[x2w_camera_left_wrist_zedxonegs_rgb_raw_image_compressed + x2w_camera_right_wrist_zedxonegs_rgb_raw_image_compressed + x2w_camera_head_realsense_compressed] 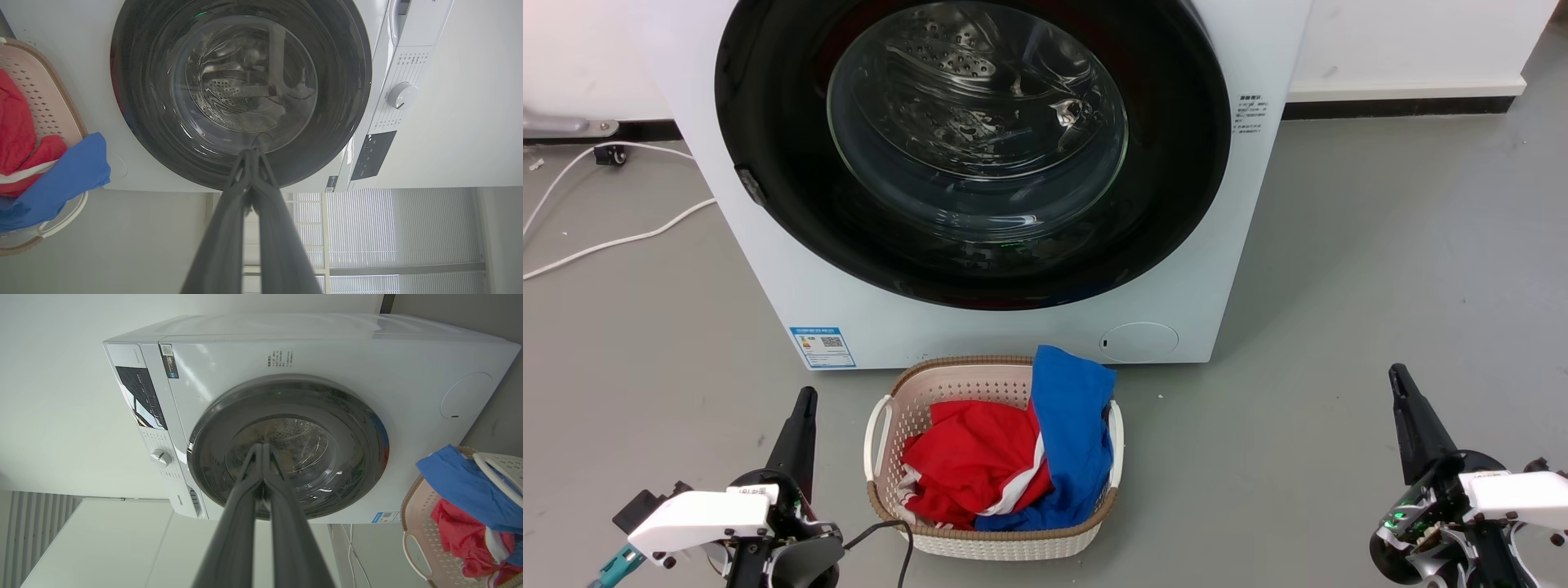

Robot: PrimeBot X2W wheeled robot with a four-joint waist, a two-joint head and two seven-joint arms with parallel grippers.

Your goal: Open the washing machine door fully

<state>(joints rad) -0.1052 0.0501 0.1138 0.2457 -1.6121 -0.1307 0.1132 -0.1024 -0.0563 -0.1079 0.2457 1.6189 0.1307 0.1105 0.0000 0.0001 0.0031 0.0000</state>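
Left end effector (805,400), right end effector (1397,377) closed empty, well short of shut door (1176,171)

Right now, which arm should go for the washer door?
Left, probably. The left gripper sits below the left edge of the washing machine door, where a small grey catch shows. The right gripper lies in front of the machine, off to the right. Both are shut.

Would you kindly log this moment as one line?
washing machine door: closed | left hand: shut, empty, off door | right hand: shut, empty, off door | basket: clothes inside
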